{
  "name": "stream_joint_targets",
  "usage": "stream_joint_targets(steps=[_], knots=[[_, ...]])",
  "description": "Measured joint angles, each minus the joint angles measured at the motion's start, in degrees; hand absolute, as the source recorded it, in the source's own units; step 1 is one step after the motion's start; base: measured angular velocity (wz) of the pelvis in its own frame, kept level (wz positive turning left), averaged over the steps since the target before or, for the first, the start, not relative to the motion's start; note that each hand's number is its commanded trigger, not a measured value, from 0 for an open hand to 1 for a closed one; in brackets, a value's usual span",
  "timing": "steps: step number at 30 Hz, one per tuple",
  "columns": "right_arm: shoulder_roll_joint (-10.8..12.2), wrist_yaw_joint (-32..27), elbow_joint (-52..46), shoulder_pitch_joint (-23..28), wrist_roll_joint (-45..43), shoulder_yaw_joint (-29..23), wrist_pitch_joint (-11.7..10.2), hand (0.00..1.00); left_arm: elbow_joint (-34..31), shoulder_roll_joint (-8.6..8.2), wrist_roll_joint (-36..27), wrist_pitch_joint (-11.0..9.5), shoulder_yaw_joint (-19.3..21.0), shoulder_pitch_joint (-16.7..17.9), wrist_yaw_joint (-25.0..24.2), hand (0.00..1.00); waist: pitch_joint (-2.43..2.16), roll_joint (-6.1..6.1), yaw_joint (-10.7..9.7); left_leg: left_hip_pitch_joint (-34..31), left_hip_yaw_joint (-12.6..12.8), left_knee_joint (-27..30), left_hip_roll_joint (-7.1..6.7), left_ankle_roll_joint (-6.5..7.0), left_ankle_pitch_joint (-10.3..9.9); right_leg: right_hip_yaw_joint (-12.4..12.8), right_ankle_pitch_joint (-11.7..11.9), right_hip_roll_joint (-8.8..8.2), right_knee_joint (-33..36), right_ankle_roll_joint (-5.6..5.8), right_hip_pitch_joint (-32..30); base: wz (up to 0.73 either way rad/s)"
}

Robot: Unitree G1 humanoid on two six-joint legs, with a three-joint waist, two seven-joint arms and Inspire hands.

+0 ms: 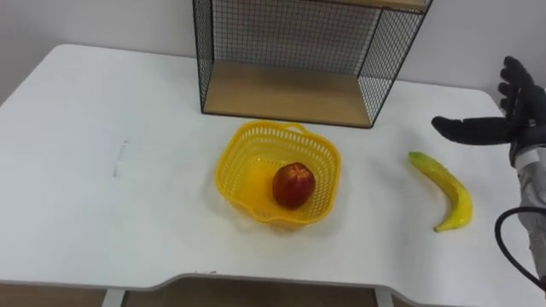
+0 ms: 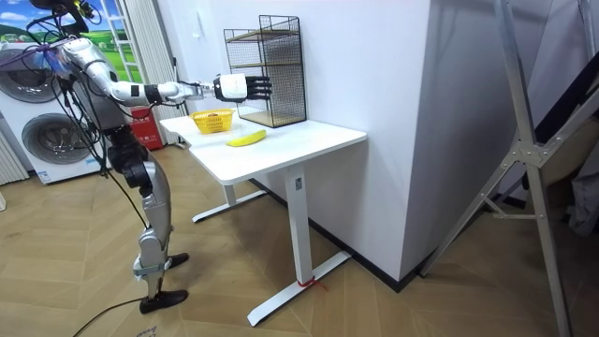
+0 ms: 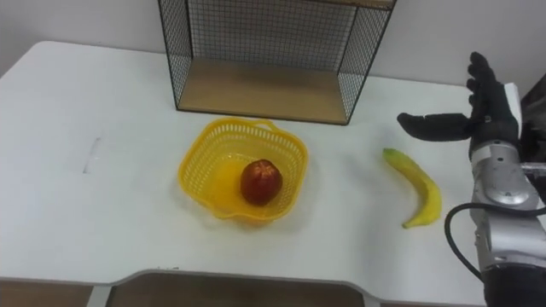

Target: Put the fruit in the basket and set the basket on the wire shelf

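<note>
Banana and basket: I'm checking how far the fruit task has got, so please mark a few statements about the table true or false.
1. The apple lies inside the yellow basket. True.
2. The banana is in the basket too. False: it lies on the table, to the basket's right.
3. The right hand grips the banana. False: its fingers are straight and it is apart from the banana.
4. The basket stands on the table in front of the wire shelf. True.
</note>
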Motion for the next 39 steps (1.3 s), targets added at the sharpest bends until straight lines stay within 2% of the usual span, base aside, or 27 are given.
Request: stream_joint_targets(steps=[2, 9, 14, 19, 22, 33, 39], knots=[[0.0, 1.4, 0.6, 0.1, 0.0, 0.5, 0.8, 0.00, 0.0, 0.06, 0.0, 0.4, 0.0, 0.2, 0.0, 0.00, 0.01, 0.02, 0.0, -0.1, 0.0, 0.2, 0.00, -0.02, 0.0, 0.0, 0.0, 0.01, 0.0, 0.00, -0.1, 0.00], [-0.1, 5.2, 3.9, 0.0, 0.1, 0.7, 1.1, 0.00, 0.0, 0.36, 0.1, 1.0, 0.0, 0.4, 0.0, 0.00, -0.21, -0.14, 0.3, 0.1, 0.1, 0.4, 0.02, -0.02, 0.0, 0.2, 0.0, 0.01, 0.0, 0.00, -0.1, 0.00], [-0.7, 6.9, 8.2, 0.0, -0.1, 1.0, 1.1, 0.00, -0.1, 0.90, 0.1, 1.0, -0.1, 0.5, 0.0, 0.00, -0.04, 0.20, 0.3, 0.2, 0.1, 0.3, 0.02, -0.02, 0.0, 0.1, 0.0, 0.01, -0.1, 0.00, 0.0, 0.00], [-2.0, 7.8, 12.5, 0.0, -2.4, 1.7, 1.2, 0.00, 0.0, 1.15, 0.1, 1.2, -0.2, 0.7, 0.0, 0.00, 0.01, 0.99, 0.3, 0.3, 0.1, 0.0, 0.01, -0.02, 0.0, 0.0, 0.0, 0.02, -0.1, 0.00, 0.2, 0.00], [-2.3, 8.2, 13.8, 0.0, -2.9, 1.7, 2.2, 0.00, 0.0, 1.28, 0.0, 1.5, -0.2, 0.7, 0.0, 0.00, -0.05, 1.23, 0.2, 0.4, 0.1, 0.0, 0.02, -0.06, 0.1, -0.1, 0.0, 0.02, -0.1, 0.00, 0.2, 0.00], [-2.4, 8.7, 15.3, 0.2, -4.9, 1.7, 2.4, 0.00, 0.2, 1.36, 0.1, 1.4, -0.2, 0.3, 0.0, 0.00, 0.06, 1.07, 0.2, 0.8, 0.1, 0.3, 0.02, -0.05, 0.1, -0.2, 0.0, 0.01, 0.0, 0.00, 1.2, 0.00], [-2.4, 9.3, 16.5, 0.2, -10.4, 1.7, 2.4, 0.00, 0.1, 1.38, 0.0, 1.4, -0.2, -0.4, 0.0, 0.00, 0.09, 1.11, 0.2, -0.3, -0.1, 1.3, 0.07, -0.04, 0.0, -1.1, 0.0, 0.02, 0.0, -0.02, 0.9, 0.04]])
